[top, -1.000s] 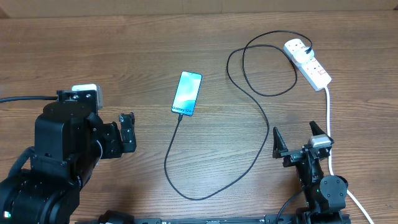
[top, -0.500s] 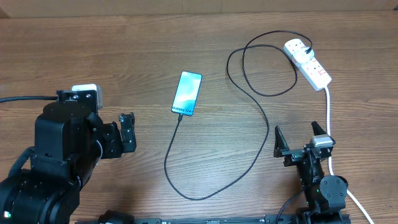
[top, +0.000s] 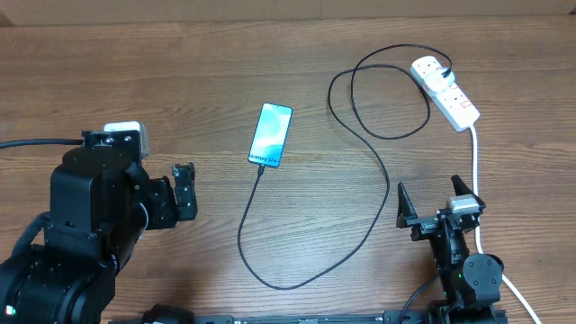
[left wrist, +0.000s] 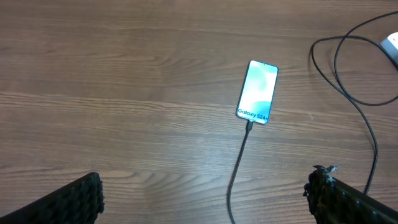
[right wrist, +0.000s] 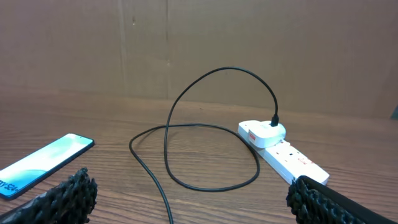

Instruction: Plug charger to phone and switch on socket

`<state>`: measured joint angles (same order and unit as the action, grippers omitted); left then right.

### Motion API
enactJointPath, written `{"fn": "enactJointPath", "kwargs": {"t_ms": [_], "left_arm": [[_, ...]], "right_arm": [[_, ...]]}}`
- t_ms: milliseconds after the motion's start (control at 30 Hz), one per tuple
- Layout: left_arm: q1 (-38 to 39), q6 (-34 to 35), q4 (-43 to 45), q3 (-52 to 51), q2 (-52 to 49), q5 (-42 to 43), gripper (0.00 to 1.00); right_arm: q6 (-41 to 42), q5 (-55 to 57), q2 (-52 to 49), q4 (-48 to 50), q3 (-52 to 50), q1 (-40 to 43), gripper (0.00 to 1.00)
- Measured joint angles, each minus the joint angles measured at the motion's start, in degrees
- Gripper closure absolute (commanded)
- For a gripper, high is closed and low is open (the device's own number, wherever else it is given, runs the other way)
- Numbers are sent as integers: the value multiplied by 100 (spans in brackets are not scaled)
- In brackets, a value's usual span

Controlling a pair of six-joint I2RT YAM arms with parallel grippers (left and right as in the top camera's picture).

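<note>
**While both claws hung wide, the cable sat at the phone**

At the left, the left gripper (top: 184, 192) stood spread wide and empty, well apart from the phone (top: 271, 136), which lay face up mid-table. The charger (left wrist: 240, 155) met its lower edge, seemingly plugged in. It looped rightward past the right gripper (top: 430, 202), equally wide and empty, to the socket (top: 447, 91) far right, whose switch probably remained that arm's job.

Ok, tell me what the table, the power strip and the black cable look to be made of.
Table: wood or wood-look laminate, matte; grain lines and plank seams show.
Power strip: smooth white plastic, probably hard moulded, with a slight sheen.
Cable: thin black rubbery or vinyl sheath, judging by its loose soft loops; can't tell which.
</note>
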<state>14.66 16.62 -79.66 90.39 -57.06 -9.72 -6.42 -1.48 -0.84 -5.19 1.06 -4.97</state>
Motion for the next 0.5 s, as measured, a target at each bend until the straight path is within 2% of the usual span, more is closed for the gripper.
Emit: {"fn": "enactJointPath", "kwargs": {"t_ms": [500], "left_arm": [[0, 0, 0, 0, 0, 0, 1]], "right_arm": [[149, 2, 0, 0, 0, 0, 0]]}}
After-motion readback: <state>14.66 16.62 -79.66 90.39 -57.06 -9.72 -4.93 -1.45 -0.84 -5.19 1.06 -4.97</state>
